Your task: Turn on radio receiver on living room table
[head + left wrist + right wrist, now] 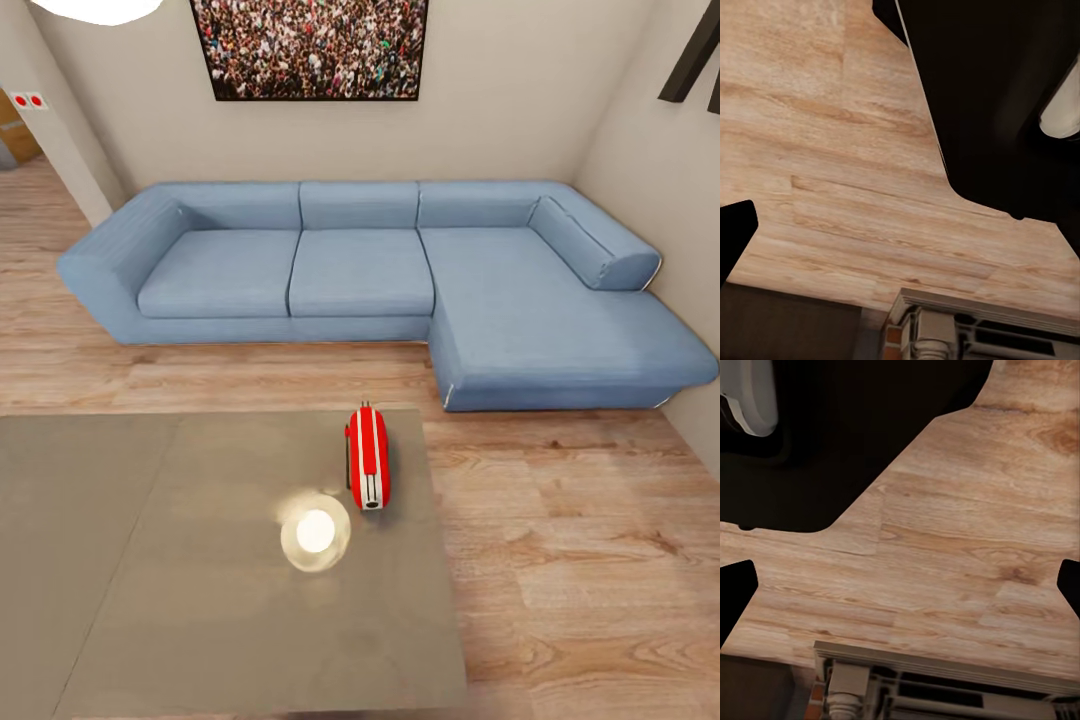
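While both arms hang low over the wood-plank floor [832, 150], the left fingers [735, 232] cannot be judged; the radio receiver [367, 456] stands near the table's [120, 560] far right edge; right fingers [736, 592] spread apart.

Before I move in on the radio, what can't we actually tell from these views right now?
- Radio switch: head view, too small, and its side faces are turned away.
- Table: cut off by the head view's left and bottom edges.
- Left end effector: one dark fingertip at the wrist view's edge; opening unclear.
- Right end effector: dark fingertips at both wrist-view edges, spread apart.
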Available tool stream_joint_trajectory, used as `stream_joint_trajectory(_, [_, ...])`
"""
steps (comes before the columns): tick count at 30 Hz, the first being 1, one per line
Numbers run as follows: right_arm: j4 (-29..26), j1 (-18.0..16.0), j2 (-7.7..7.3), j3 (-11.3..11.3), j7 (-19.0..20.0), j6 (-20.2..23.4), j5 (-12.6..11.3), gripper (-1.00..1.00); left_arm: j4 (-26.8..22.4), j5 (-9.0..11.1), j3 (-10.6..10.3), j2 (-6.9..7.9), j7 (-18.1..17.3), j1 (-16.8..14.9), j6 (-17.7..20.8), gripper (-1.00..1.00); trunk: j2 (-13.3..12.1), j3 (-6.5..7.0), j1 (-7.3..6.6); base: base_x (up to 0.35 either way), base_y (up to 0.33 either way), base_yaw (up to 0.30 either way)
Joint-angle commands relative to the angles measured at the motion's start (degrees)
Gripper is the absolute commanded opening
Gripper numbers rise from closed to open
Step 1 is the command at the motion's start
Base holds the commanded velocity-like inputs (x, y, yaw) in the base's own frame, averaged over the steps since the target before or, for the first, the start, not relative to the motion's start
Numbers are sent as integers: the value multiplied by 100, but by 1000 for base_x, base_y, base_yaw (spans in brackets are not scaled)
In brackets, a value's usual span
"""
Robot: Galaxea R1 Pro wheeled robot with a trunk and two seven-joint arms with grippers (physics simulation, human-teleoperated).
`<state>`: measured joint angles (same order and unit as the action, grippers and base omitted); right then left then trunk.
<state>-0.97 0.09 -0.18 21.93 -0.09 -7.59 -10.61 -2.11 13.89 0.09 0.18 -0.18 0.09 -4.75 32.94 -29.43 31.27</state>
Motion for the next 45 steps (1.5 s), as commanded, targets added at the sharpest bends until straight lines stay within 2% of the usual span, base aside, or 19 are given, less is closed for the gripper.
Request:
stream_joint_trajectory(1, [0, 0, 0, -1, 0, 1, -8, 100, 0, 0, 0, 0, 0, 0, 0, 100, 0, 0, 0, 10, 0, 0])
stream_joint_trajectory(11, [0, -1, 7, 4, 0, 5, -11, 100, 0, 0, 0, 0, 0, 0, 0, 100, 0, -34, 0, 2, 0, 0])
stream_joint_trajectory(45, [0, 0, 1, 10, 0, 3, -3, 100, 0, 0, 0, 0, 0, 0, 0, 100, 0, -345, 0, 0, 0, 0])
